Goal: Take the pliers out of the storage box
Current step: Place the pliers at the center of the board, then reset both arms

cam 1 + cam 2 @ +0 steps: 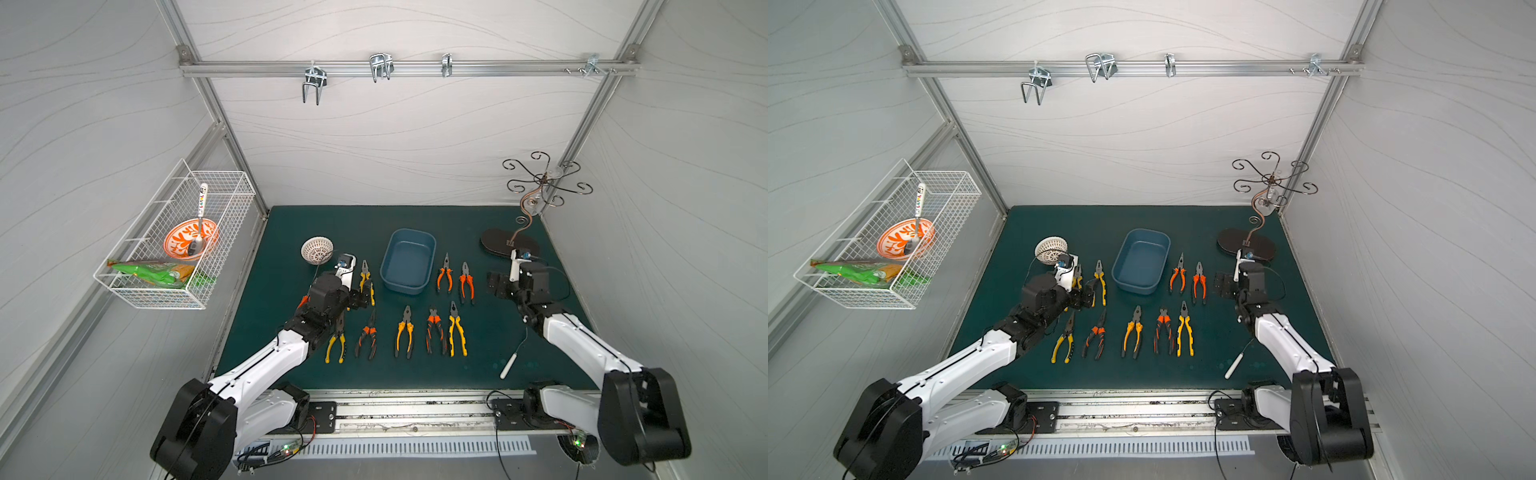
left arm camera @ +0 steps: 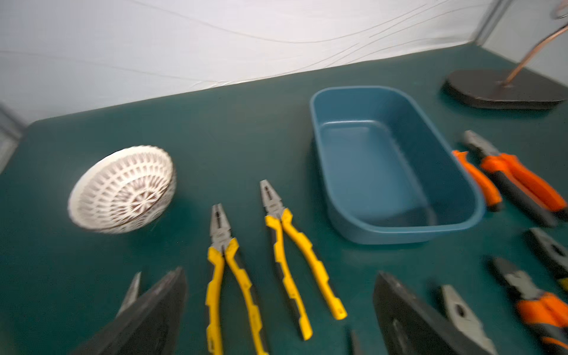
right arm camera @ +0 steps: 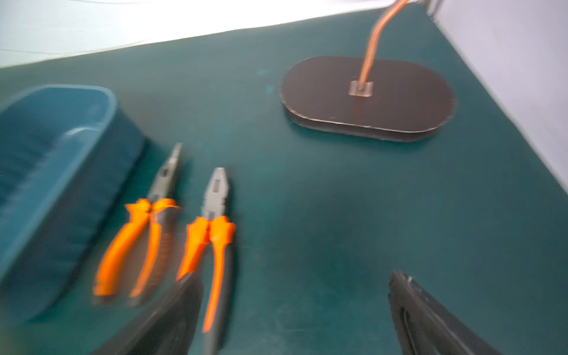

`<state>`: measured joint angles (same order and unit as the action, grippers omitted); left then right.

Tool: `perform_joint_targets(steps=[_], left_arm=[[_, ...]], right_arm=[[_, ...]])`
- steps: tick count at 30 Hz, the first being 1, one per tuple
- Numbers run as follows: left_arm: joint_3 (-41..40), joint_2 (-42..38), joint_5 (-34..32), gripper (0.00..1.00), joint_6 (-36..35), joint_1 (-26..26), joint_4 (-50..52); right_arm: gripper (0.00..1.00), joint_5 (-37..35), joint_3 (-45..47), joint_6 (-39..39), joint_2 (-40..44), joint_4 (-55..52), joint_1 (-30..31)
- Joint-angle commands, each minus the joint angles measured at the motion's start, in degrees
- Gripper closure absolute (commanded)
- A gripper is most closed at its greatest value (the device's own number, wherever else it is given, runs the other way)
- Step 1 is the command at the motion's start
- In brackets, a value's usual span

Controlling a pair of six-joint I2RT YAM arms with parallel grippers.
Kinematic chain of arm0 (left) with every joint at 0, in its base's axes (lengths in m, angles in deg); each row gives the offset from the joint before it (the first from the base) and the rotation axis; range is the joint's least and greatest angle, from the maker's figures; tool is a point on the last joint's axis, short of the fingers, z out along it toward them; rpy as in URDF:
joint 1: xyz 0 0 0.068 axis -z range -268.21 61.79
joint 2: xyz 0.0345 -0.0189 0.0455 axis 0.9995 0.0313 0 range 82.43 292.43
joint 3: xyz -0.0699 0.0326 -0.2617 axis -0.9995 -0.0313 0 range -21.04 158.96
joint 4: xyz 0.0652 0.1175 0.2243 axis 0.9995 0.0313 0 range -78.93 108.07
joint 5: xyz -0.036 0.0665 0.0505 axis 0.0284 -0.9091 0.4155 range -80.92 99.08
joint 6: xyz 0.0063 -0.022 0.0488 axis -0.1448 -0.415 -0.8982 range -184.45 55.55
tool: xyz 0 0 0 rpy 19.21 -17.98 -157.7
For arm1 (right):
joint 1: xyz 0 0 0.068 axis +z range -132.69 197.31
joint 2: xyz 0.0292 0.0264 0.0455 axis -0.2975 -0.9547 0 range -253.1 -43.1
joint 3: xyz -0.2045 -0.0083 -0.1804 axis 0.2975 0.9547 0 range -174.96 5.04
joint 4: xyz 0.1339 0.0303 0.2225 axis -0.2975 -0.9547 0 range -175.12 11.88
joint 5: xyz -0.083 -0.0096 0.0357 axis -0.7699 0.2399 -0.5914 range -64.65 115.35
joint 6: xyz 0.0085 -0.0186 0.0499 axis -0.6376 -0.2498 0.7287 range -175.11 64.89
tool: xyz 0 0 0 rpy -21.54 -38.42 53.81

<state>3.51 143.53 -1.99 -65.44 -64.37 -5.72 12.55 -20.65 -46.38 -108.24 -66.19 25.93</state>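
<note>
A lattice-cut white bowl (image 1: pixel 317 250) sits leftmost on the dark green mat (image 1: pixel 490 332). The left gripper (image 2: pixel 281 273) hangs wide open above two yellow-handled pliers (image 2: pixel 271 201); in a top view the wrist camera (image 1: pixel 347 264) covers one. The smooth, round-cornered slate-blue plastic storage box (image 1: pixel 409 266) lies empty, every visible pair outside it. The right gripper (image 3: pixel 295 276), jaws spread, holds nothing beside two orange-handled pliers (image 3: pixel 219 230).

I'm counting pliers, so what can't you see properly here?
- Top view: the left arm covers most of one yellow-handled pliers.
- Left wrist view: the picture edge cuts off blurred orange-handled pliers.
- Right wrist view: the storage box is blurred and cut off by the edge.
</note>
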Motion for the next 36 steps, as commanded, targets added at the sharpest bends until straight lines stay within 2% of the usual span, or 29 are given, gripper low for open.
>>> perform_joint_targets(steps=[1, 2, 3, 6, 10, 14, 16, 17, 18, 20, 22, 24, 26, 27, 29, 36], left_arm=[[-2.9, 0.3, -12.3, 0.01, -3.5, -2.4, -11.9], [-4.7, 0.9, -13.8, 0.01, -5.5, -2.5, -15.0], [-6.4, 2.0, -15.5, 0.01, -7.3, -2.8, -18.4], [-8.7, 6.5, -18.0, 0.01, -7.0, -4.6, -23.9], [-10.3, 14.6, -13.8, 0.01, -8.8, -6.8, -36.1], [-8.1, 17.0, -7.4, 0.01, -5.7, -13.1, -36.0], [-8.4, 18.7, -3.0, 0.01, -3.1, -17.4, -37.8], [-8.8, 20.0, -2.6, 0.01, -2.0, -18.6, -40.1], [-9.2, 21.7, -2.5, 0.01, -1.0, -19.7, -42.5], [-8.0, 25.5, 0.0, 0.01, -0.2, -21.2, -43.6], [-5.3, 29.2, 1.6, 0.02, -1.4, -21.6, -44.4], [-2.0, 27.1, 1.6, 0.01, 0.7, -22.3, -33.3], [-0.4, 28.6, 4.8, 0.00, 1.8, -24.3, -32.6], [0.6, 27.8, 5.8, 0.00, 2.9, -25.3, -29.0], [-0.1, 28.4, 5.9, 0.00, 2.8, -25.4, -31.4], [0.1, 27.9, 6.0, 0.00, 2.7, -25.4, -30.4]], right_arm=[[0.01, -5.6, 4.7, -0.1, -2.5, 16.7, -4.1], [0.01, -2.3, 6.6, -0.6, -4.6, 21.6, -5.4], [0.01, -3.1, 7.6, 0.0, -7.5, 26.3, -5.7], [0.01, -0.1, 7.0, -0.2, -11.4, 31.3, -6.4], [0.01, 2.7, 10.4, -2.4, -20.0, 47.2, -6.6], [0.01, 4.6, 9.1, -6.0, -24.7, 50.0, -4.6], [0.01, 6.1, 6.6, -6.6, -23.0, 42.6, -4.0], [0.01, 7.1, 6.0, -7.1, -23.8, 42.7, -4.0], [0.01, 7.6, 5.4, -7.6, -24.5, 42.9, -3.9], [0.01, 7.8, 3.0, -7.0, -23.7, 36.9, -4.1], [0.01, 9.6, 0.3, -7.4, -24.7, 33.2, -4.6], [0.01, 8.8, 0.3, -7.8, -24.8, 33.2, -3.9], [0.01, 8.7, 0.3, -7.8, -24.7, 33.1, -3.9], [0.01, 8.7, 0.3, -7.9, -24.7, 33.0, -3.9], [0.01, 8.6, 0.4, -7.9, -24.6, 33.1, -3.9], [0.01, 7.4, 0.2, -8.2, -24.5, 32.9, -3.1]])
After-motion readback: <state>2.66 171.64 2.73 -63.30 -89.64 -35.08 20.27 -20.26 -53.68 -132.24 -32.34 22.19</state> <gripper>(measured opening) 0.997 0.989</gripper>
